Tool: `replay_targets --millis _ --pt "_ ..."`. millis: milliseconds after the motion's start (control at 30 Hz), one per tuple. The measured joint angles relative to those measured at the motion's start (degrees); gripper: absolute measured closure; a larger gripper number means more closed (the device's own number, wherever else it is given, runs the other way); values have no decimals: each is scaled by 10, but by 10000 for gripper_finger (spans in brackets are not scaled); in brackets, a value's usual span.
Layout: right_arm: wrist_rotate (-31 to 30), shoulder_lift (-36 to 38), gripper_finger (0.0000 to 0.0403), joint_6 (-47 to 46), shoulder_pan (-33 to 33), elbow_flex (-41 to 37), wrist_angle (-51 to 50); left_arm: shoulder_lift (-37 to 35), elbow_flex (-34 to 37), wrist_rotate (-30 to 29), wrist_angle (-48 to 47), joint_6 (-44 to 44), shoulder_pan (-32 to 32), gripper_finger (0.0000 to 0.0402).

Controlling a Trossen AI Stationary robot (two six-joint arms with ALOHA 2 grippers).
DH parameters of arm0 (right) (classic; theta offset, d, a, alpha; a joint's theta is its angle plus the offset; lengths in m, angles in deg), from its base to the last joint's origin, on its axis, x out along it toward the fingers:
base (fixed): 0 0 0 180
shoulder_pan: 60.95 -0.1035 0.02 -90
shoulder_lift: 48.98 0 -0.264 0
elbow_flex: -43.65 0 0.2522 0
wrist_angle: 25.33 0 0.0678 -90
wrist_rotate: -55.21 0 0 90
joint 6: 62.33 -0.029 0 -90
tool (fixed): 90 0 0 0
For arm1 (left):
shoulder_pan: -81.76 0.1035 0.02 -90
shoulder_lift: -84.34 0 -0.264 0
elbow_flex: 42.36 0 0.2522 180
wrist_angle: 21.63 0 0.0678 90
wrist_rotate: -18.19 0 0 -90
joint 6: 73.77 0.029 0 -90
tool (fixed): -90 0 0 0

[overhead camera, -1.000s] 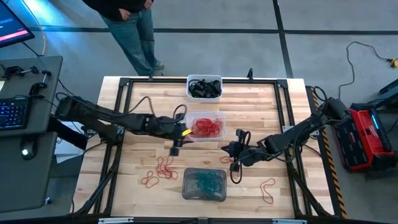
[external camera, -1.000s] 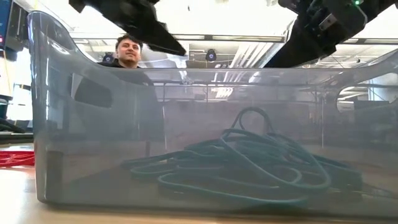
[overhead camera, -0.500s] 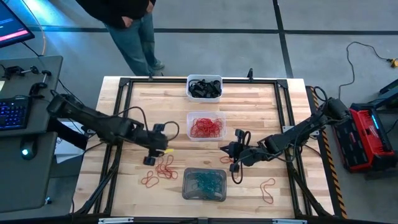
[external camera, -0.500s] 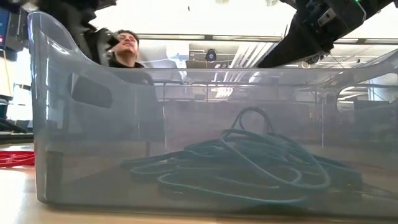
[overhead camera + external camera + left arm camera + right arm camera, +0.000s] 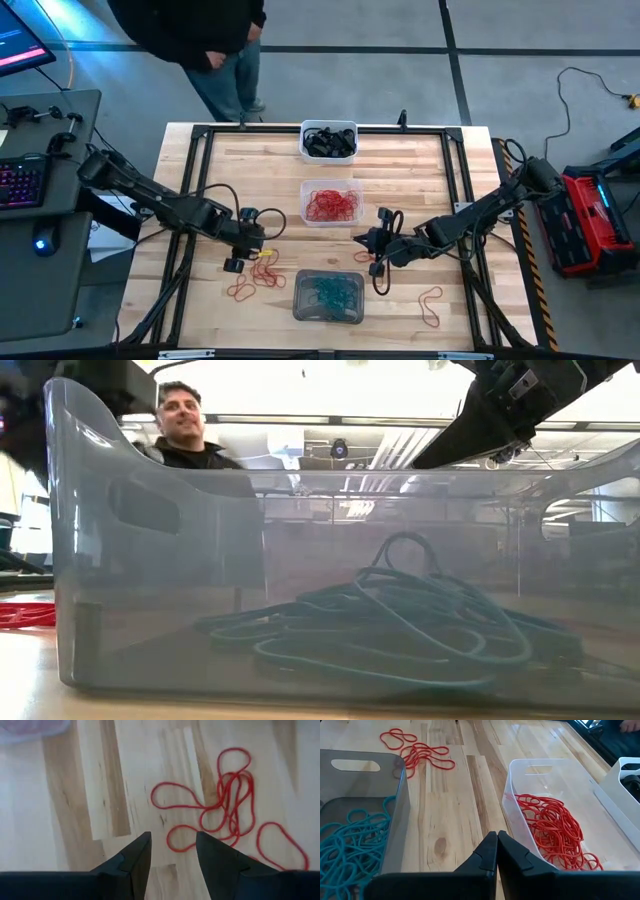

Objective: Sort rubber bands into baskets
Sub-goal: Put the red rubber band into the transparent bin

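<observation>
Spread apart and empty, the dark two-finger left gripper (image 5: 236, 263) is seen from above just left of a loose tangle of thin red rubber bands (image 5: 263, 270) on the wooden table (image 5: 420, 160); the right gripper (image 5: 362, 240), pressed together, waits near the middle. Three baskets are counted: an opaque white tub (image 5: 328, 141) of black bands far, a clear tub (image 5: 331, 204) of red bands in the middle, a translucent grey tub (image 5: 328, 297) of teal bands near. Sorting is judged mostly done; left are the red tangle, one more red band (image 5: 239, 292) and a red loop (image 5: 431, 299) near right. At table height, teal bands (image 5: 400, 620) lie in a low heap in the grey tub. From the left wrist, about six red loops (image 5: 225, 805) lie ahead of the fingers (image 5: 132, 857).
</observation>
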Motion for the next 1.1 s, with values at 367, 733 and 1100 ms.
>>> replay_targets --millis 367,733,1100 --pt "0 0 403 0 0 0 0 1 65 16 57 -41 -2 257" --pt "0 0 403 -5 0 0 -1 70 66 -16 90 -34 -2 257" --pt "0 0 403 -5 0 0 -2 142 64 -1 105 -31 -2 280"
